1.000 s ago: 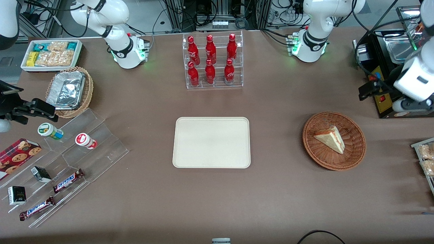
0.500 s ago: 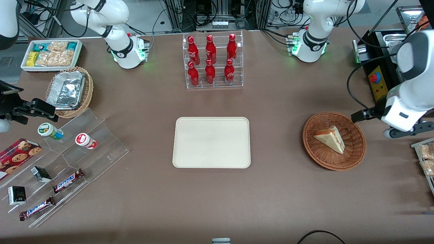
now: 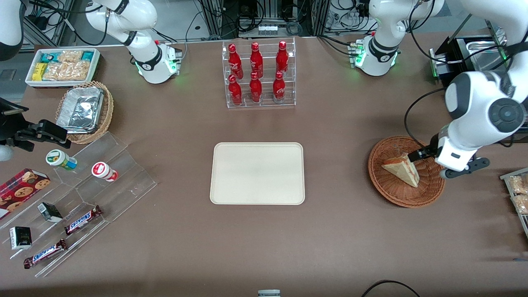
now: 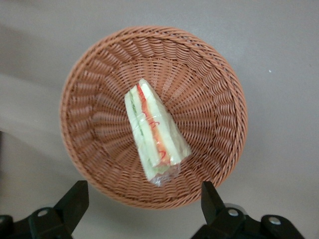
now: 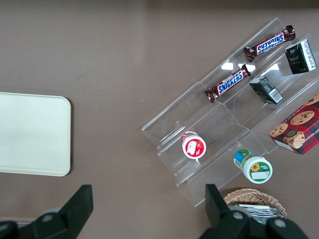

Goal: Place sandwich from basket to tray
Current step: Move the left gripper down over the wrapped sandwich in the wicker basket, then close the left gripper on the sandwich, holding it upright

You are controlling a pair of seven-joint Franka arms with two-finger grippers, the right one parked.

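Since a second ago, your claw [image 4: 142,206] has swung in over the basket [image 3: 429,189]. Its fingers are spread wide, ready to drop around the sandwich [image 3: 402,169] lying in the basket. You see the tray [image 3: 257,173] waiting bare mid-desk.

The working arm [image 3: 482,107] is glossy white with rounded shells and a dark grey round joint cap. A black cable loops from its wrist. Its gripper [image 4: 142,204], above the basket, has black, wedge-shaped fingers [image 4: 74,201] set wide apart, with round screws at their bases.
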